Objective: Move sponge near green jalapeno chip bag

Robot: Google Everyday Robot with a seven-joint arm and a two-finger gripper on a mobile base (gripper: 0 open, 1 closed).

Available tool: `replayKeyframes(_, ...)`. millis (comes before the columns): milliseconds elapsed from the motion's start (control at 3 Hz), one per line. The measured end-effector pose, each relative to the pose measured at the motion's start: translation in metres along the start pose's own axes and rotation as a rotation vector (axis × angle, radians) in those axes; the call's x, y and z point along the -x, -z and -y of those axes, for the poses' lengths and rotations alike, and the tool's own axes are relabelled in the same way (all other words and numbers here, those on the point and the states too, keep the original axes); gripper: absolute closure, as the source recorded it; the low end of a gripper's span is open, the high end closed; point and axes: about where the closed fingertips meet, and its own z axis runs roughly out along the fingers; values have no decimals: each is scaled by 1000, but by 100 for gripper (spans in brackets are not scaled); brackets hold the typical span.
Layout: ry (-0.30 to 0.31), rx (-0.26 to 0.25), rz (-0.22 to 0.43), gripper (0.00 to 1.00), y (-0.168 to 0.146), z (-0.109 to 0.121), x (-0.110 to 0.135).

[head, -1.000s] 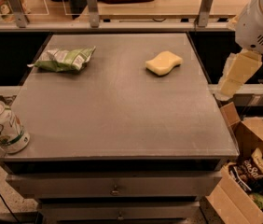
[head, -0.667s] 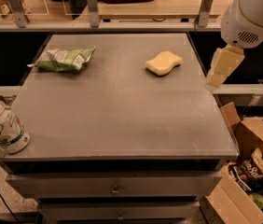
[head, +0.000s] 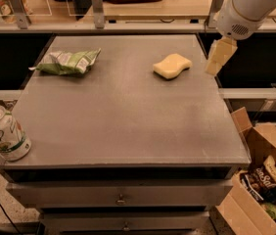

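Your pincer (head: pixel 214 65) hangs in the air at the table's (head: pixel 128 126) far right edge, just right of the sponge (head: pixel 172 66) and not touching it. From this angle you cannot tell whether it is open or closed, though it plainly carries nothing. The sponge lies flat on the table's far right part, and the green jalapeno chip bag (head: pixel 68 62) lies at the far left, well apart from it, with bare table between them. So you are, by my reading, at the reach-in step, with the grasp not yet made and none of the carrying done. Next you need to bring the pincer over the sponge, make sure it is spread wide enough to straddle the foam's narrow waist, lower it and close gently, since the foam will squash. Then lift it and travel left, setting it down beside the bag without nudging the bag. The soda can (head: pixel 3 133) at the near left corner stands well clear of that path.
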Motion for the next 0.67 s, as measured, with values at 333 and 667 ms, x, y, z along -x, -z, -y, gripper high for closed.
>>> replayKeyframes(333, -1, 13, 54, 0, -27, 25, 15)
replayKeyframes(667, -10, 38, 102, 0, -56, 43, 31)
